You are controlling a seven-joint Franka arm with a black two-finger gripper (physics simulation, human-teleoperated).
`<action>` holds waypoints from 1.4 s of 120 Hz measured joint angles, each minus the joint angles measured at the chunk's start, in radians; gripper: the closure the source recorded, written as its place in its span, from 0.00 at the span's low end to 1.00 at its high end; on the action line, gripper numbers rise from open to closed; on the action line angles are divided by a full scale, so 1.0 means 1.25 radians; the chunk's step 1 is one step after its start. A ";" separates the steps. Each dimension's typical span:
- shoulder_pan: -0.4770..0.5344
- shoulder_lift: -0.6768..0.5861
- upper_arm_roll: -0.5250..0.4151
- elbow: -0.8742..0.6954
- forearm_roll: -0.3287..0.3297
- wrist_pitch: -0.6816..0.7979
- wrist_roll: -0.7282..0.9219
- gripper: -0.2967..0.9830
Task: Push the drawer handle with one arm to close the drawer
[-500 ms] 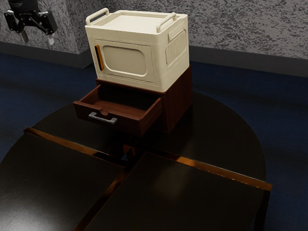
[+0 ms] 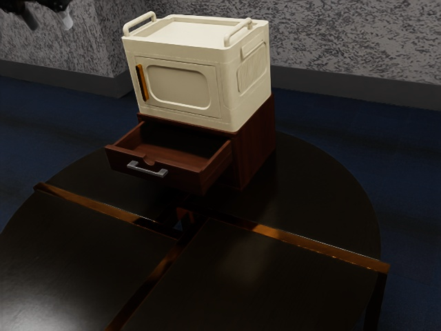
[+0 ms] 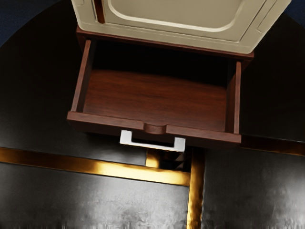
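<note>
- Wall: we recorded a mottled grey wall (image 2: pixel 344 41) behind the setup, with a plain band along its base.
- Floor: we noted a dark blue floor (image 2: pixel 344 124) around the table.
- Table: we found a round black table (image 2: pixel 289 289) crossed by glossy amber-brown strips (image 2: pixel 310 245).
- Upper unit: we saw a cream, box-shaped cabinet (image 2: pixel 180 86) with rounded edges, upright, with a rail at each of two opposite ends of its top. Its front door was shut.
- Lower unit: we found a reddish-brown wooden cabinet (image 2: pixel 255 148) standing on the table, directly under the cream one.
- Drawer: we found the reddish-brown wooden drawer (image 2: pixel 186 177) pulled well out of the lower cabinet, below the cream door. Its wood-grained inside was exposed, and its front rim had a small rounded notch.
- Gripper: we located the black two-finger gripper (image 2: pixel 48 21) at the exterior view's upper left corner, well apart from the drawer. Its jaws stood apart, with a gap between them.
- Drawer handle: we observed the silver, bracket-shaped handle (image 2: pixel 148 170) on the drawer's front face, just below the notch. Nothing touched it.
- Door handle: we noted an upright orange bar handle (image 2: pixel 142 82) on the cream door, near the edge toward the exterior view's left.
</note>
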State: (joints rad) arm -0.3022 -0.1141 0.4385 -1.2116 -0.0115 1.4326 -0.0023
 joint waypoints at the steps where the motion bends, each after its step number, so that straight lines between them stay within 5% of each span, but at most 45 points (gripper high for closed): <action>1: 0.017 -0.011 -0.020 -0.022 0.000 0.003 0.000 0.25; 10: 0.131 -0.185 -0.130 -0.324 -0.001 0.048 0.003 0.25; 24: 0.183 -0.387 -0.171 -0.700 0.012 0.110 0.002 0.25; 41: 0.209 -0.441 -0.201 -0.895 0.042 0.171 -0.008 0.25; 61: 0.186 -0.402 -0.205 -0.927 0.025 0.182 -0.017 0.25; 101: 0.140 -0.193 -0.215 -0.928 0.029 0.430 -0.028 0.25; 130: 0.139 -0.082 -0.210 -0.886 0.058 0.574 -0.034 0.68; 168: 0.141 0.054 -0.187 -0.783 0.083 0.653 -0.029 0.82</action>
State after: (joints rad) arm -0.1259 -0.0469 0.2047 -2.1902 0.0925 2.2483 -0.0390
